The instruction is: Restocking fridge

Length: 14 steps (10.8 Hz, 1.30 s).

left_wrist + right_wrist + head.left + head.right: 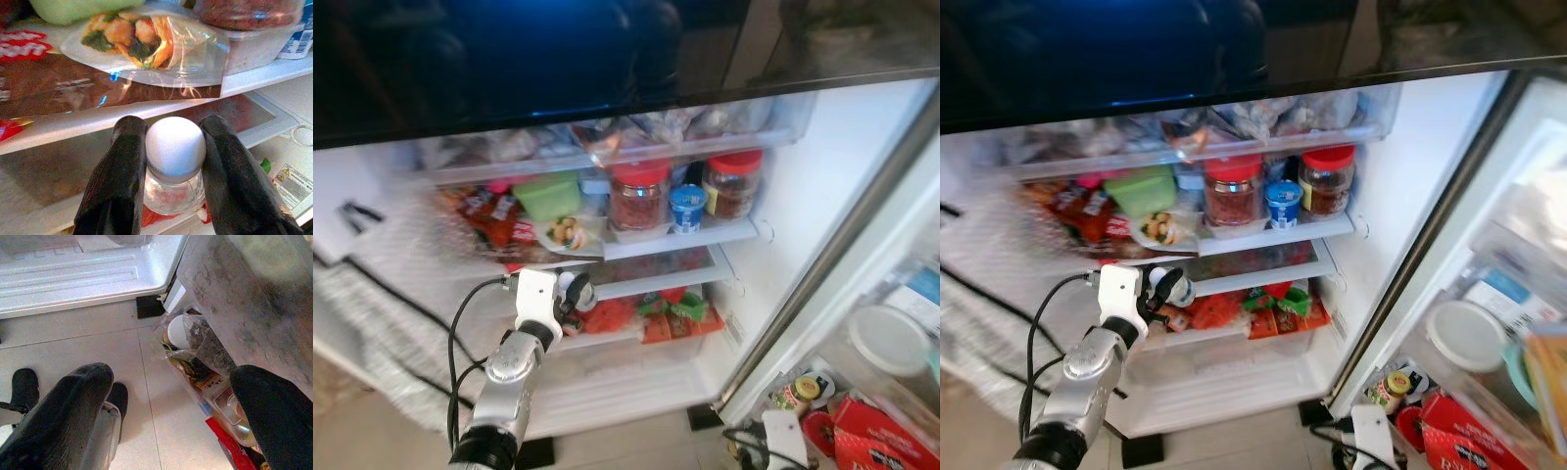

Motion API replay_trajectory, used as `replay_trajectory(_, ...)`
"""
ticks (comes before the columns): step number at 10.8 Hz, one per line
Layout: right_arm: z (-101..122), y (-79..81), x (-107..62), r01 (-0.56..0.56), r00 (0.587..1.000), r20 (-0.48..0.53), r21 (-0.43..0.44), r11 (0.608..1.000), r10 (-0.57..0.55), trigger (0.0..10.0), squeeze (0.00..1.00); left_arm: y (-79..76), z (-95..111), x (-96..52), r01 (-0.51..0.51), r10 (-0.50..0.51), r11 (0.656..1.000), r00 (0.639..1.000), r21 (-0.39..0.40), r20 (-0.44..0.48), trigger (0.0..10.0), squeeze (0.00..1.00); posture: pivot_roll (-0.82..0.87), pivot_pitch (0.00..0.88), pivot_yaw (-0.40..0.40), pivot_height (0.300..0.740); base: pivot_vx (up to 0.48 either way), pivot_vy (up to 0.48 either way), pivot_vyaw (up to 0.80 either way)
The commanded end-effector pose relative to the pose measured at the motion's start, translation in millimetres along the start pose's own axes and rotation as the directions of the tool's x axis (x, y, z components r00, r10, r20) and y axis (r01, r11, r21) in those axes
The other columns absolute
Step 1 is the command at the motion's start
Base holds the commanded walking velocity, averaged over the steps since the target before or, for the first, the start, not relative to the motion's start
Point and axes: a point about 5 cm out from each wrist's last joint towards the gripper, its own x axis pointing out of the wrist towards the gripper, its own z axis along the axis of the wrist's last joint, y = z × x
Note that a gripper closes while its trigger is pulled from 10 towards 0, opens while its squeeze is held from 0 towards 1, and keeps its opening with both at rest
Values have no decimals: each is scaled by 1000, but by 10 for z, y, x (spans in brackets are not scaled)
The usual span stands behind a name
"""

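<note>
My left jaws (pixel 173 196) squeeze the little white-capped bottle (pixel 175 161), low and middle in the frame, so I should slide it in slowly, level, onto the lower shelf (pixel 651 282).

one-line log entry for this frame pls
task: restock fridge | left pincer: shut on white-capped bottle, at lower shelf | right pincer: open, idle, low over floor | fridge door: open

My head cams look down into the open white fridge (pixel 822 166); both share its shelves. My left wrist cam sits close in front of the shelves. Right wrist cam faces the beige tiled floor (pixel 73 347).
</note>
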Motion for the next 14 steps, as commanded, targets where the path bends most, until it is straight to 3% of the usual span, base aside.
replay_trajectory(1,-27,-2,-5,-1,1000,-6,6,1000,1,10000,0,11,46,-15,-8,8,1000,1000,24,24,10000,0,-45,27,13,740,0,0,0)
replay_trajectory(4,-31,11,-6,-12,1000,-2,9,1000,12,10000,0,94,-60,-100,-64,65,997,998,47,-4,10000,0,-44,18,14,740,0,0,0)
replay_trajectory(10,-34,16,-5,-14,1000,-10,-6,1000,14,10000,0,80,-32,-63,-77,76,995,997,64,9,10000,0,-47,34,9,740,0,0,0)
replay_trajectory(14,-5,34,0,-26,1000,1,-5,1000,26,10000,0,56,-4,-34,-75,74,995,997,68,22,10000,0,-49,36,8,672,0,0,0)
